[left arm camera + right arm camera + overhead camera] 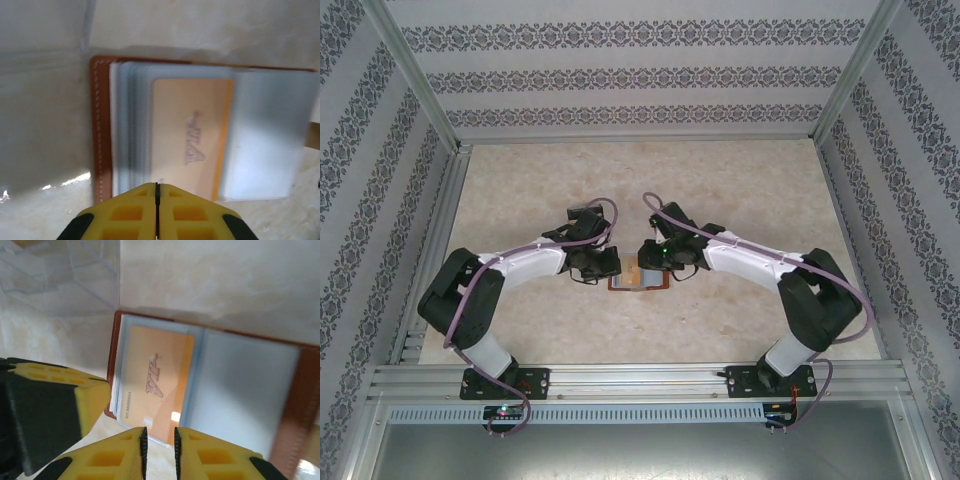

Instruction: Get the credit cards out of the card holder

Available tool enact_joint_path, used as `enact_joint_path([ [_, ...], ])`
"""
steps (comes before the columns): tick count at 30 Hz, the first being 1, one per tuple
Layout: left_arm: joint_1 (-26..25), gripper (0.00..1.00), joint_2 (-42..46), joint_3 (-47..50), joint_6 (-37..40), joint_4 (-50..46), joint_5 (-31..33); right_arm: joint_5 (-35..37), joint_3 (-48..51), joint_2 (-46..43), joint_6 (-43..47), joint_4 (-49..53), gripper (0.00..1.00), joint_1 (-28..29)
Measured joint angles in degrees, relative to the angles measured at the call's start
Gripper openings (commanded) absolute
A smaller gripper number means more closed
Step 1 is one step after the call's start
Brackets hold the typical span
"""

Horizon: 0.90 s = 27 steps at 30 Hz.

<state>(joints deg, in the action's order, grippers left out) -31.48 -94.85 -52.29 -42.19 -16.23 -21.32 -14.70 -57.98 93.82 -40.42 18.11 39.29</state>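
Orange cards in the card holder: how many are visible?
1. The orange card lies inside a clear sleeve of the open card holder. More cards may be hidden under the stacked sleeves.

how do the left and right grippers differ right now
The left gripper has its jaws pressed together, while the right gripper shows a narrow gap. Seen from above, the left gripper reaches the card holder from its left side and the right gripper from its right side. Both are yellow-fingered, with their tips at the edge of the open card holder.
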Motion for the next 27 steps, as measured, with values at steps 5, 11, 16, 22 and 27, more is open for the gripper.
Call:
enact_joint_path([
  [5, 0.02, 0.07, -2.60, -0.37, 0.00, -0.74, 0.15, -2.27, 0.31, 3.91, -1.88, -2.03, 0.23, 0.33],
  [11, 0.02, 0.07, -2.84, -0.87, 0.00, -0.98, 0.17, -4.31, 2.21, 5.11, -3.63, -5.07, 0.22, 0.20],
  [16, 0.02, 0.07, -2.93, -0.87, 0.00, -0.96, 0.17, -4.87, 3.72, 5.35, -4.46, -5.88, 0.22, -0.61],
  [22, 0.00, 0.07, -2.95, -0.87, 0.00, -0.98, 0.15, -5.79, 4.15, 6.12, -4.81, -7.34, 0.22, -1.18],
  [27, 0.02, 0.07, -2.99, -0.87, 0.00, -0.96, 0.11, -7.45, 4.76, 7.23, -5.88, -10.16, 0.21, -1.33],
])
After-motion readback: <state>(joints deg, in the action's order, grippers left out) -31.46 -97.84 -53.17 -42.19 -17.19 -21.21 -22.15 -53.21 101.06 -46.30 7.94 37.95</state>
